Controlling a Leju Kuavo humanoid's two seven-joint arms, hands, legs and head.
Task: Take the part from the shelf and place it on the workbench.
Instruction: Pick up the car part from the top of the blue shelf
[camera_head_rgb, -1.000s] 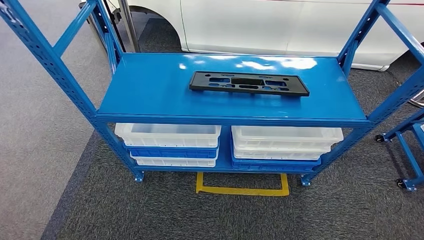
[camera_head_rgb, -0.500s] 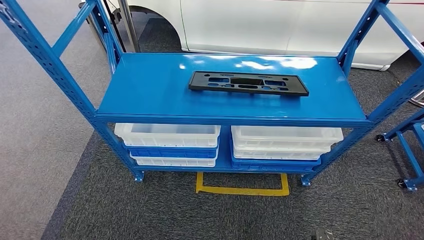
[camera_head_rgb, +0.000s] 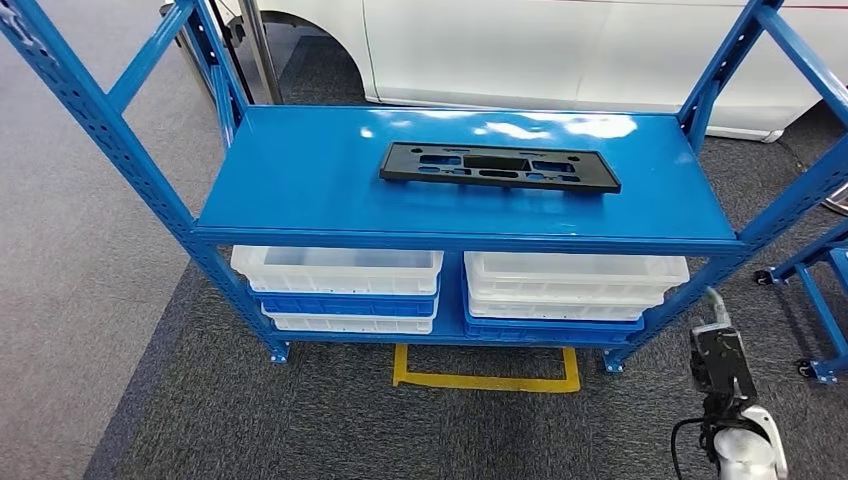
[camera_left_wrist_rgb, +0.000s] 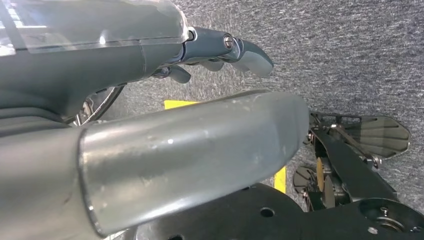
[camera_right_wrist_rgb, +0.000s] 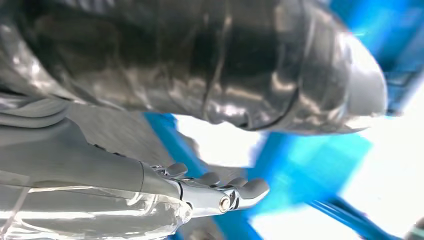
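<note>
The right hand had just risen into view, fingers apart and empty; the part lay untouched on the shelf.

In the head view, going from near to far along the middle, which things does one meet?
Yellow tape outline on the carpet → stacked white and blue plastic bins → blue metal shelf top → flat black plastic part → white car body.
</note>
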